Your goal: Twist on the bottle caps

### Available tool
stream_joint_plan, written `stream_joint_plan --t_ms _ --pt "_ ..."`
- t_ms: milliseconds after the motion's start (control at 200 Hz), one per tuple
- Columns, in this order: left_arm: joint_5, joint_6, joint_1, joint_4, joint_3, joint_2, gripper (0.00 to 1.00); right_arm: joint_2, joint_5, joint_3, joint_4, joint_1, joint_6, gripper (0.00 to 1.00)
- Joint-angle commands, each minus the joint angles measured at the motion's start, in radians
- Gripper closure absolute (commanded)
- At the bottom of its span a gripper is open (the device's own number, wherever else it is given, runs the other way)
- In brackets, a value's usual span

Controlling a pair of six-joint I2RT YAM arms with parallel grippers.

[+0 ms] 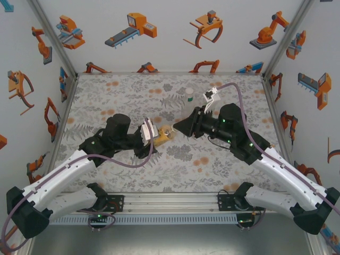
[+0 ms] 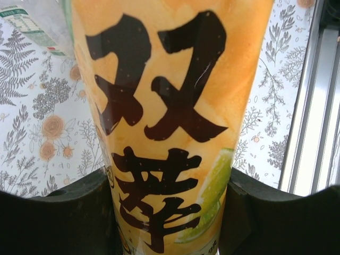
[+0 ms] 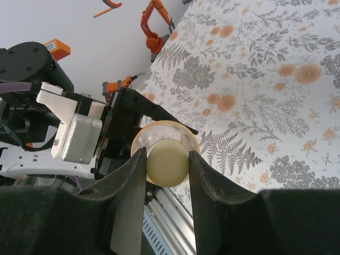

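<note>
We see the left gripper [image 1: 158, 136] near the middle of the floral-patterned desk [image 1: 127, 90]. Its dark fingers [image 2: 58, 218] are pressed against both sides of the orange-labelled bottle [image 1: 164, 134]. From the left wrist, this bottle [image 2: 170, 106] stands very close to the lens. Its orange label carries large black characters and a slice of lime low on the right, and a finger touches it on either flank.

From above, the bottle's neck points towards the right arm, and the right gripper [image 1: 176, 129] meets it head-on. In the right wrist view, the right gripper's fingers [image 3: 127, 202] pinch a pale yellow cap [image 3: 167, 162] between them. The cap sits against the bottle's mouth, with the rounded orange shoulder [image 3: 188, 139] showing as a ring around it. We cannot tell whether the cap is threaded on or merely resting there. Just behind the bottle, the same view shows the left gripper's black body and its white and silver housing [image 3: 74, 133].

Right beside the right gripper as seen from above, towards the far edge of the desk, a small clear bottle with a white top [image 1: 189, 94] stands upright. In the top-left corner of the left wrist view, a clear plastic item with a small printed label [image 2: 24, 18] lies on the desk; which bottle it is, we cannot tell.
</note>
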Motion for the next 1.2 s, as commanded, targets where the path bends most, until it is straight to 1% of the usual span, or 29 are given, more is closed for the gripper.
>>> stream_joint_plan --t_ms 0,100,205,426,646,786,866,1041,1197 --pt "0.089 -0.022 0.002 0.145 0.015 -0.014 1.00 0.014 0.048 0.000 -0.036 0.000 -0.017 1.00" --pt "0.088 -0.027 0.002 0.159 0.017 -0.015 1.00 0.022 0.046 -0.005 -0.024 -0.001 0.013 1.00" --pt "0.089 -0.029 0.002 0.208 -0.007 -0.026 1.00 0.026 0.037 -0.004 -0.018 -0.001 0.040 1.00" --pt "0.077 -0.036 0.002 0.301 -0.046 -0.026 1.00 0.047 0.022 0.038 -0.070 0.000 0.084 1.00" --pt "-0.004 -0.049 -0.001 0.385 -0.050 0.010 1.00 0.048 0.090 0.068 -0.138 0.000 0.108 1.00" --pt "-0.028 -0.050 -0.008 0.433 -0.046 0.040 1.00 0.063 0.130 0.076 -0.144 0.001 0.134 1.00" --pt "-0.027 -0.047 -0.012 0.451 -0.047 0.054 1.00 0.075 0.136 0.086 -0.142 0.000 0.147 1.00" --pt "0.011 -0.028 -0.018 0.485 -0.061 0.069 1.00 0.085 0.136 0.119 -0.172 0.000 0.131 1.00" --pt "0.010 -0.030 -0.019 0.512 -0.071 0.074 1.00 0.095 0.114 0.154 -0.204 0.001 0.112 0.87"
